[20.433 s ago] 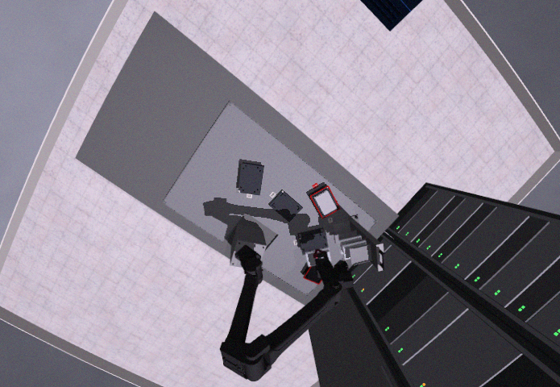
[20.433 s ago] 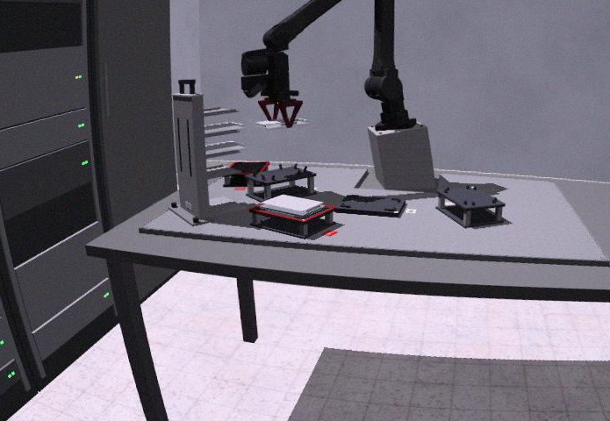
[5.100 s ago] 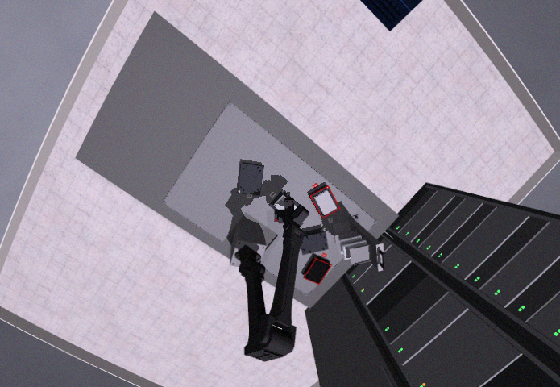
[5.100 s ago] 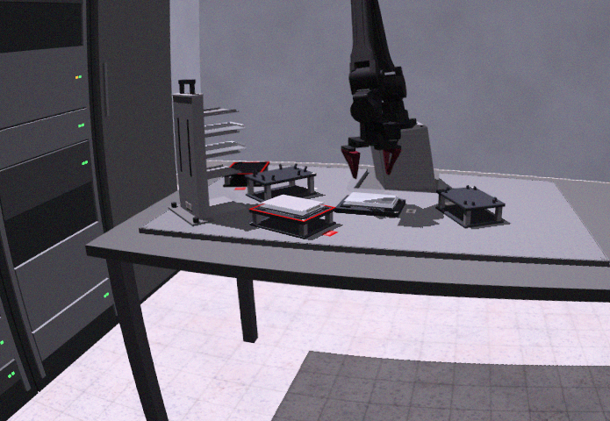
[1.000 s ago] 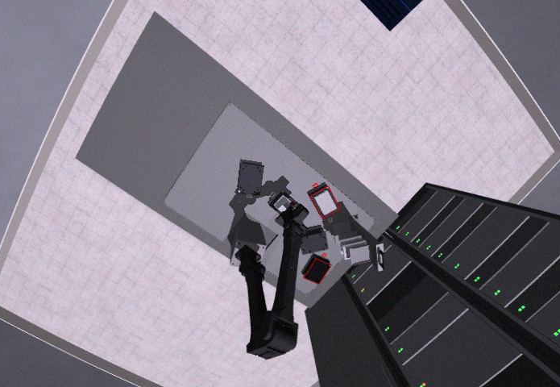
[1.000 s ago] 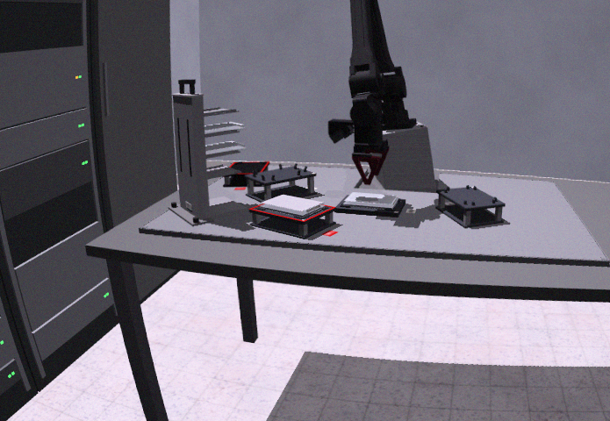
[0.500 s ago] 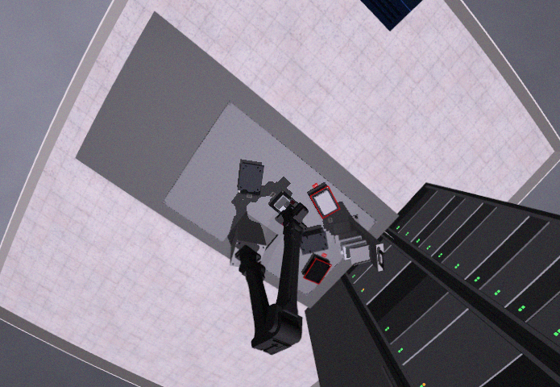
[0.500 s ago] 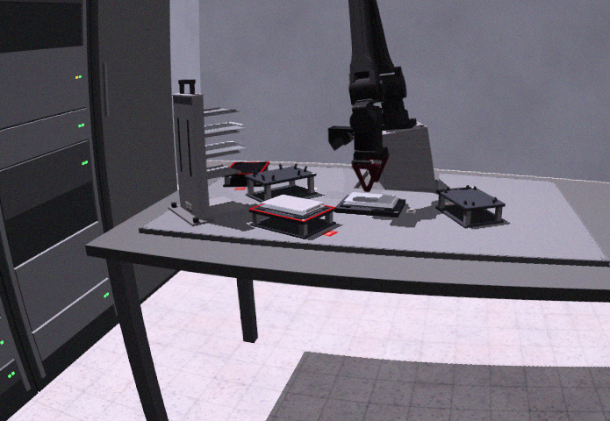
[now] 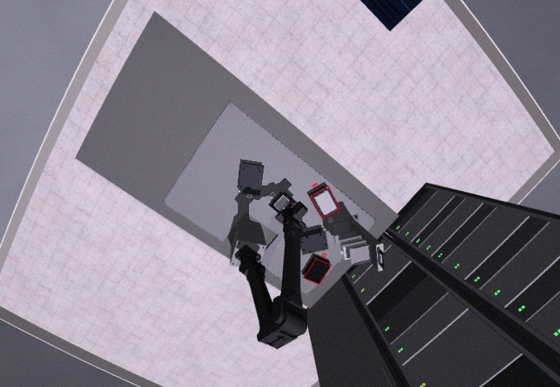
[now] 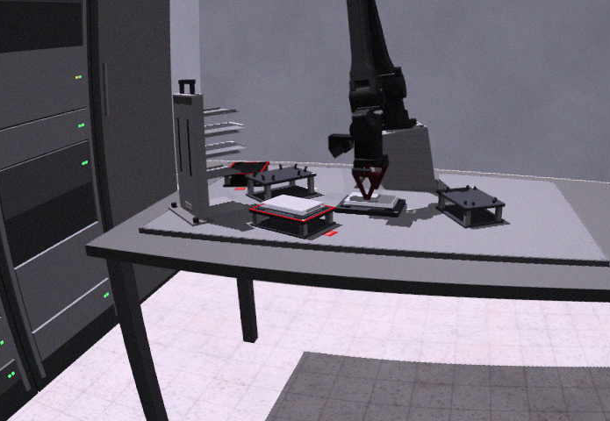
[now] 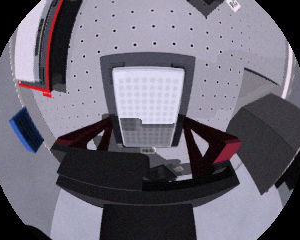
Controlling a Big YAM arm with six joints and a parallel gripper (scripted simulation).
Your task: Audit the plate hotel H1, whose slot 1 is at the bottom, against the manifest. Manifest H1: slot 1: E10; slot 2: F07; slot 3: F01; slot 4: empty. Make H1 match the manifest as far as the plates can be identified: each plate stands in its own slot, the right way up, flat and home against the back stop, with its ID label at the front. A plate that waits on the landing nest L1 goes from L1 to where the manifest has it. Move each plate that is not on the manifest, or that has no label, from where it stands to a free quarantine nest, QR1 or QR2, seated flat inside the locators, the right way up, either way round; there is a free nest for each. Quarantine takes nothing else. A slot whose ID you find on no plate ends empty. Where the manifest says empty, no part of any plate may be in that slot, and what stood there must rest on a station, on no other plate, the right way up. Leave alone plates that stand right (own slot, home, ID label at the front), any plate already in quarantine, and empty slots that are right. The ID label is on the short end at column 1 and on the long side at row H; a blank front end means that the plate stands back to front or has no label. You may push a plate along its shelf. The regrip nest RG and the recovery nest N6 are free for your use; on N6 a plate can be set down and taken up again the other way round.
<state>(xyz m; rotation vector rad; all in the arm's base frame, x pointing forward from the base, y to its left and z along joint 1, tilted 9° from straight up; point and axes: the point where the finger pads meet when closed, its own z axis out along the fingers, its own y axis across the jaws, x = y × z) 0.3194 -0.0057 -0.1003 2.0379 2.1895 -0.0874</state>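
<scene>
You face a grey table [image 10: 315,277] with a paler mat [image 10: 539,233] on it, server racks [image 10: 26,198] to the left. The gripper [image 10: 368,190] hangs spread wide and empty, its red fingers astride the near end of a white plate [image 11: 149,102] lying flat on a low dark nest [image 10: 392,208] mid-mat. Left of it another white plate [image 10: 291,203] sits on a red-edged nest [image 10: 285,214], and farther left stands the hotel [image 10: 190,148], its shelves pointing to the right.
</scene>
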